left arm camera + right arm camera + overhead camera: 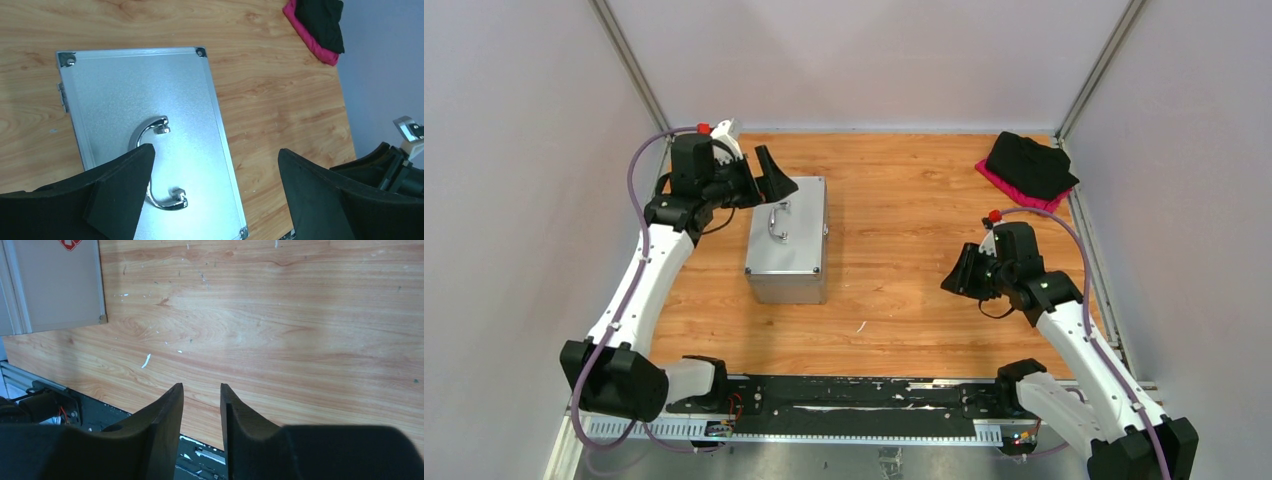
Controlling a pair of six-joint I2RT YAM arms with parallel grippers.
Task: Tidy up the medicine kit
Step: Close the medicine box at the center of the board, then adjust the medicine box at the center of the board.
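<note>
The medicine kit is a closed silver metal case (pixel 789 250) with a chrome handle (pixel 779 221) on its lid, lying left of the table's middle. My left gripper (pixel 759 172) hovers over the case's far end with its jaws wide open and empty. In the left wrist view the gripper (pixel 215 152) straddles the case's right edge, and its left finger covers part of the handle (pixel 160 125). My right gripper (pixel 959 276) hangs low over bare wood to the right of the case. In the right wrist view it (pixel 201 386) is open by a narrow gap and empty.
A black cloth on a pink pouch (pixel 1029 165) lies in the far right corner and also shows in the left wrist view (pixel 320 25). A corner of the case (pixel 50 285) shows at the top left of the right wrist view. A black rail (pixel 854 395) runs along the near edge.
</note>
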